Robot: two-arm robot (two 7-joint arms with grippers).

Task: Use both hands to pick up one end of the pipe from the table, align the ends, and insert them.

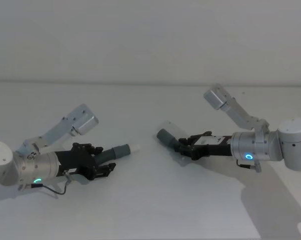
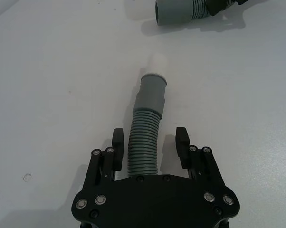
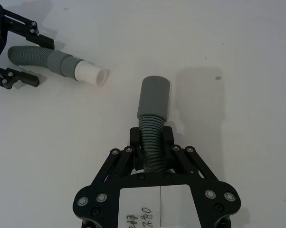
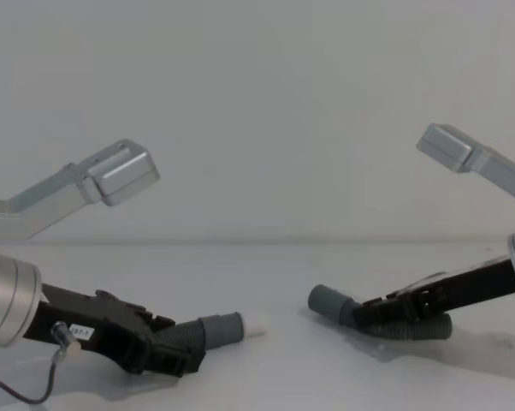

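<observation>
Watching the head view, I see the white-tipped hose piece point(image 1: 119, 152) and the plain-cuffed hose piece point(image 1: 167, 136), cuffs facing but apart, low by the table point(image 1: 140, 205). In the left wrist view, my left gripper point(image 2: 149, 136) sits spread wide astride the ribs. In the right wrist view, my right gripper point(image 3: 151, 137) clamps ribs.

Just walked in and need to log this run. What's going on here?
A two-armed robot is working on two hose pieces on a white table. The right gripper is shut on the ribbed part of the plain hose. The left gripper is open, with its fingers either side of the white-tipped hose, not closed on it. The two cuffs point toward each other but sit apart; nothing is joined yet.
</observation>
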